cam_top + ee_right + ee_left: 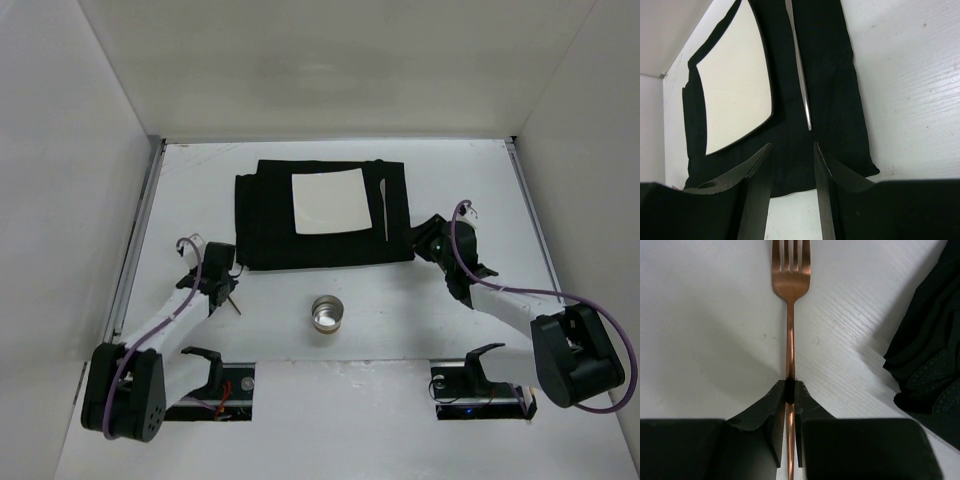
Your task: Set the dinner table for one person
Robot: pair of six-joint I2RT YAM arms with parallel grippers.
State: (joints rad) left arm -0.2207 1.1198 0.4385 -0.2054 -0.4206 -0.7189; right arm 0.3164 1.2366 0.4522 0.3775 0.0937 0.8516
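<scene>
On the table [400,340], near left, the left end effector [790,390] clamps the fork [790,285] by its handle; next, probably a lift to the mat [265,225]. The right end effector [791,145] gapes empty.

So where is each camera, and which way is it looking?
Top camera: high behind the arms, looking down at the dinner table, black mat, plate and cup; both arms show.
Left wrist camera: on the left arm, looking along the left gripper, shut on the fork; its fingers show.
Right wrist camera: on the right arm, looking past the open right gripper at the knife; its fingers show.
Top and right wrist both see plate, knife, mat.
</scene>
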